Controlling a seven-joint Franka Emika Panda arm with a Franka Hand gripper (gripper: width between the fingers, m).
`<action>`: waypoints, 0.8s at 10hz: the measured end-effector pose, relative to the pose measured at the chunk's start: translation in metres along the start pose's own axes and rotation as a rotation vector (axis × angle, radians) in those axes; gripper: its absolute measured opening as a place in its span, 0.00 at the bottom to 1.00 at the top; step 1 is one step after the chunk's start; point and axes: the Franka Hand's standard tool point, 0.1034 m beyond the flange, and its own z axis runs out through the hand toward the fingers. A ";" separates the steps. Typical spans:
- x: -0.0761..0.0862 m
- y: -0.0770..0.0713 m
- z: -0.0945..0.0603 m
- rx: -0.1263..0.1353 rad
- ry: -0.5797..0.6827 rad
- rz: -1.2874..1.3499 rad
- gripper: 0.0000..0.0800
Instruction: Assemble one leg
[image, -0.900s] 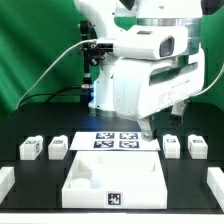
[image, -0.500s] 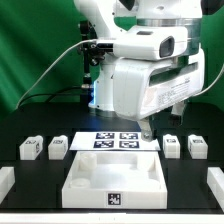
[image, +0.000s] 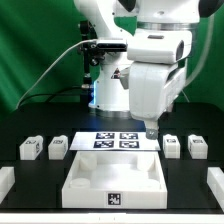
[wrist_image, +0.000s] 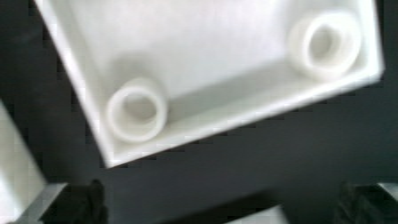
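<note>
Four small white legs with tag marks stand on the black table in the exterior view: two on the left (image: 30, 149) (image: 58, 148) and two on the right (image: 172, 145) (image: 197, 146). My gripper (image: 152, 130) hangs by the right side of the large white tray-like piece (image: 113, 178), nearer its front, apart from the nearer right leg. In the wrist view the gripper (wrist_image: 222, 205) is open and empty, its dark fingertips (wrist_image: 80, 200) wide apart. Beside it lies the tray-like piece (wrist_image: 214, 60) with two round sockets (wrist_image: 137, 108). No leg shows in the wrist view.
The marker board (image: 113, 140) lies behind the tray-like piece. White parts sit at the front left edge (image: 5, 180) and front right edge (image: 214, 181) of the table. The arm's base (image: 105, 95) stands at the back.
The wrist has turned and the hand now hangs more upright. The gripper has shifted slightly toward the exterior view's left. The parts on the table have not moved.
</note>
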 end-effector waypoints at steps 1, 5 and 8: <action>-0.015 -0.005 0.006 -0.011 0.006 -0.171 0.81; -0.031 -0.008 0.011 -0.011 0.005 -0.295 0.81; -0.043 -0.028 0.032 -0.025 0.013 -0.296 0.81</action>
